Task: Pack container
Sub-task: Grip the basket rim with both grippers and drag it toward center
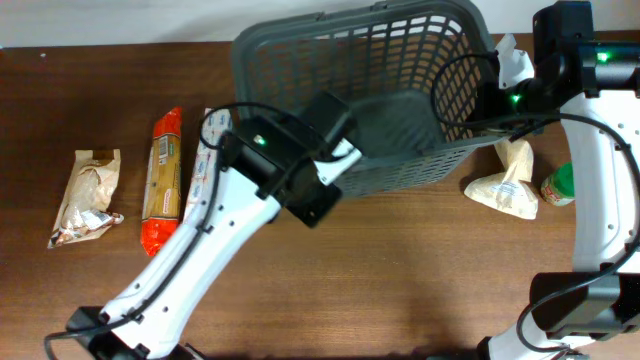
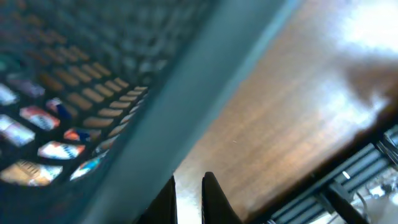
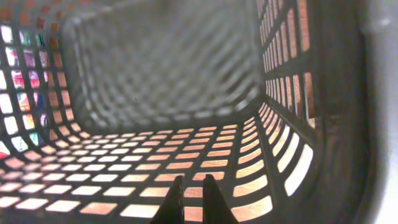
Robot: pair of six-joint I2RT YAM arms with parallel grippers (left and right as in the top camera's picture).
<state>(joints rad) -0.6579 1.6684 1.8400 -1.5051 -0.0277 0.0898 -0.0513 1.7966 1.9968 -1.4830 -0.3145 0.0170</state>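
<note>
container (image 1: pixel 400 60) rim beside left tool (image 2: pixel 188 198); right tool (image 3: pixel 190 200) inside

Brown wooden table (image 1: pixel 400 270) observed under all items; its grain is also seen in the left wrist view (image 2: pixel 292 106).

Left side, three packets laid side by side:
- crumpled pale bag (image 1: pixel 88 195), furthest left;
- long pasta packet (image 1: pixel 163 180) with orange-red ends, just to its right;
- white packet (image 1: pixel 205 165) next, partly hidden.

Right side:
- beige bag (image 1: pixel 508 180) lying on the table;
- green-capped jar (image 1: pixel 560 186) just beside it, to the right;
- white part of the right gripper noted further back.
</note>
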